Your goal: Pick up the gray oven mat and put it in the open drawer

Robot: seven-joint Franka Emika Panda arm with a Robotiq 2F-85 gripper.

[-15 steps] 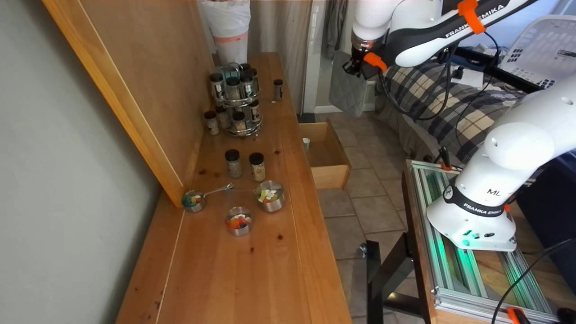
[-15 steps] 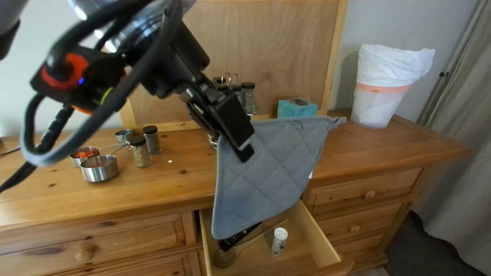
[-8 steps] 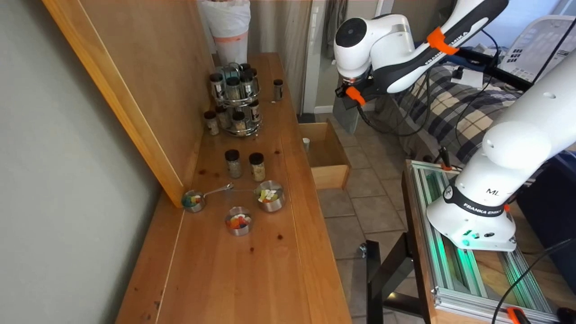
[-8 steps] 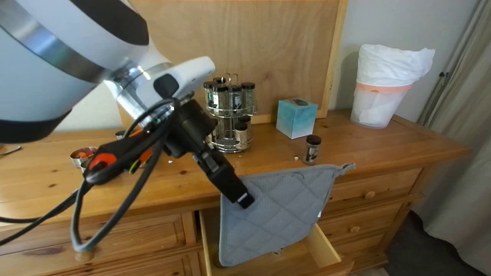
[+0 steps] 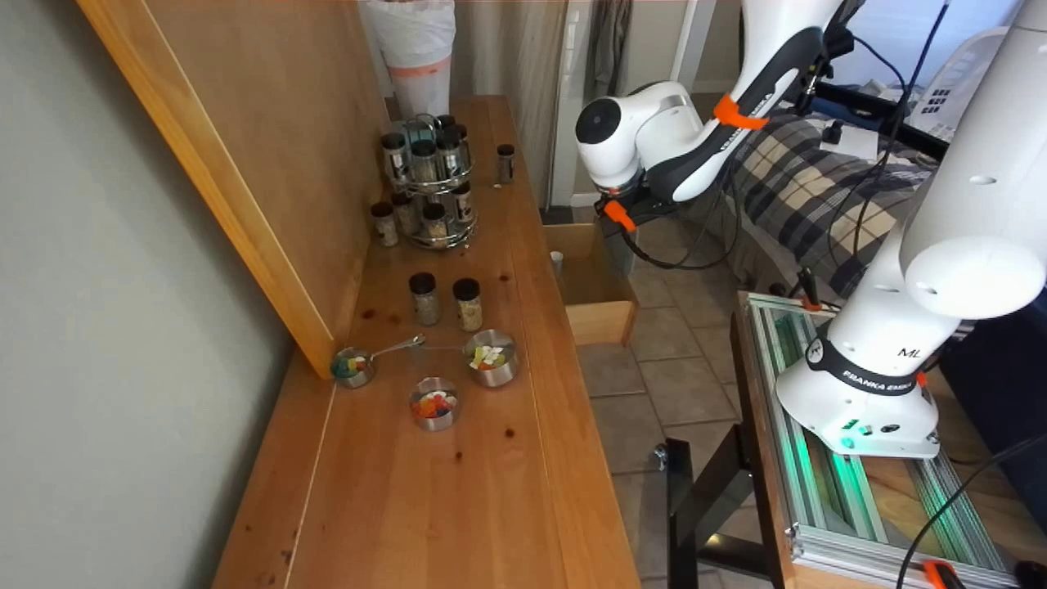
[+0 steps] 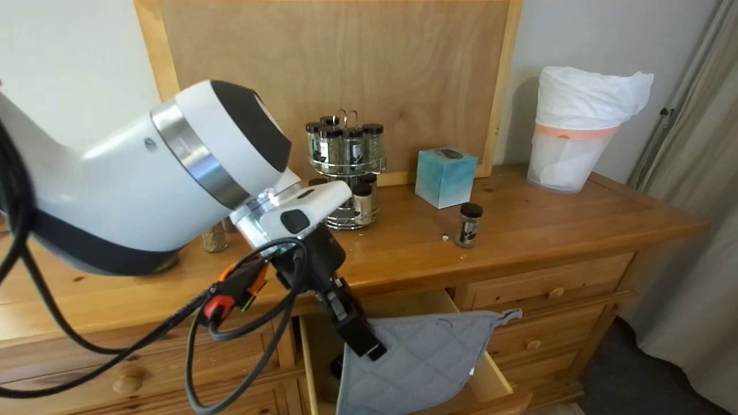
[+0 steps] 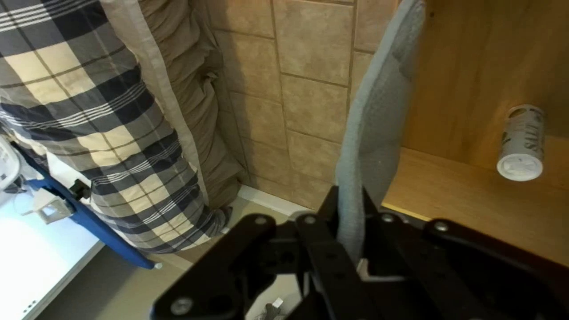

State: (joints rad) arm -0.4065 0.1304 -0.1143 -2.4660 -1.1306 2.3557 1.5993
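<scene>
- Gray quilted fabric oven mat (image 6: 424, 363), floppy, with a small corner loop: in an exterior view it hangs at the lower centre of the frame, looped corner toward the right, bottom edge cut off by the frame. The wrist view shows it nearly edge-on, rising toward the top.
- Black two-fingered gripper (image 7: 350, 202): bottom centre of the wrist view, its fingers pinching the mat's edge, one on each side of the fabric.
- White robot arm with black bands (image 6: 138, 190): enters from the left of an exterior view, angled down toward the lower centre.
- Light-wood rectangular open drawer (image 6: 493, 380): at the lower centre, partly covered by the mat. I cannot tell whether the mat's lower edge lies within its walls.
- White cylindrical container with printed lettering (image 7: 523, 140): inside the drawer, right side of the wrist view.
- Brown wooden dresser (image 6: 582, 216): it bears a chrome two-tier spice rack (image 6: 346, 170) at the centre, a turquoise cube-shaped tissue box (image 6: 444, 181), a black-lidded glass jar (image 6: 468, 227) near the front edge and, upper right, a white plastic bin with white liner (image 6: 571, 153).
- Steel measuring cups (image 5: 496, 375): left of centre in an exterior view, holding small colourful pieces.
- Navy-and-cream plaid bedding (image 7: 111, 133): upper left of the wrist view, beside beige floor tiles (image 7: 315, 100).
</scene>
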